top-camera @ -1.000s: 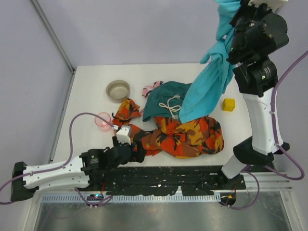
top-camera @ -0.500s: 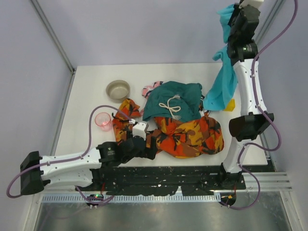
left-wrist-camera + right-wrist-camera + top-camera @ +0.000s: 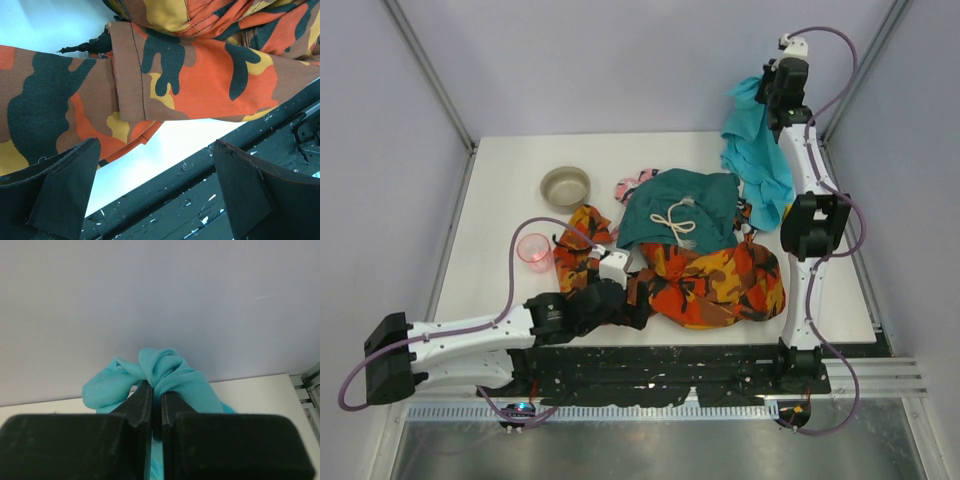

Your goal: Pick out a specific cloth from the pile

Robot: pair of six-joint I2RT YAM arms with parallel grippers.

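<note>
1. My right gripper (image 3: 156, 392) is clamped on the turquoise cloth (image 3: 756, 160), its jaws pinched tight around a bunched fold.
2. The turquoise cloth hangs in the upper right of the top view, above the table's (image 3: 500, 200) far right corner, with its lower end close to the pile (image 3: 705, 260).
3. My left gripper (image 3: 156, 150) stands with its jaws apart, low at the camouflage cloth (image 3: 200, 80) on the pile's lower left.

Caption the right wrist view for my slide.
Right gripper shut on the bunched turquoise cloth against a pale wall.
</note>
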